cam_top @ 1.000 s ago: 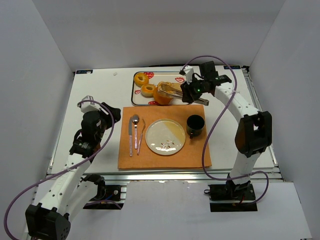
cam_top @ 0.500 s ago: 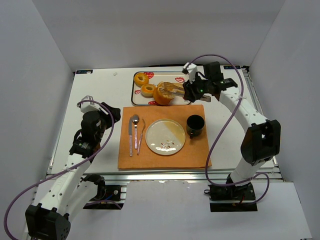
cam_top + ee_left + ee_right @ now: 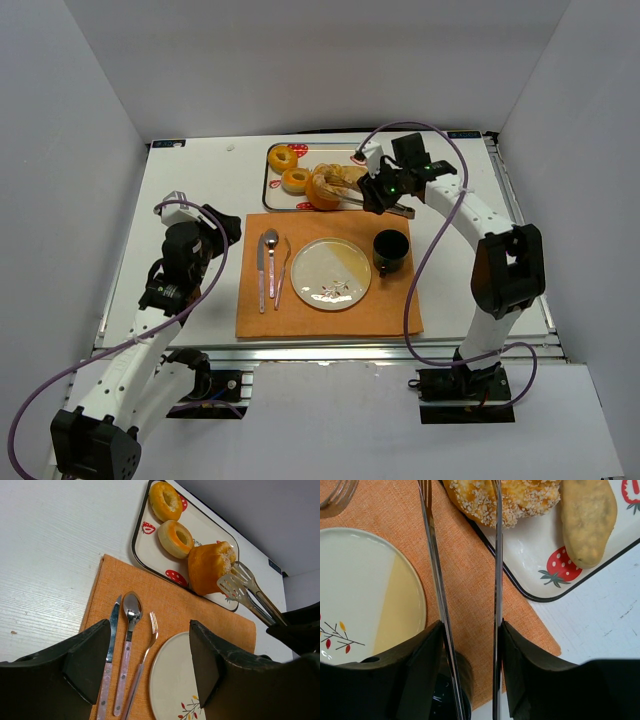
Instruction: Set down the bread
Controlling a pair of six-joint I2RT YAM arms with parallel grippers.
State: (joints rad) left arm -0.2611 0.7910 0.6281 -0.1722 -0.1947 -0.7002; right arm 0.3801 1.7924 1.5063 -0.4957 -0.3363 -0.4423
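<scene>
We see right gripper (image 3: 470,680) clamped on tongs (image 3: 496,605), tips at sesame bread (image 3: 510,500) by tray (image 3: 532,547) near edge; left gripper (image 3: 148,647) fingers spread, well apart from tray.

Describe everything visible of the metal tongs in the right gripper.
The silver metal tongs have two thin, shiny arms ending in flat slotted heads. The right gripper pinches the arms between its black fingers, holding them out over the orange placemat toward the strawberry-print tray. The heads sit against the sesame-topped bun at the tray's near edge; whether they clamp it cannot be told.
</scene>
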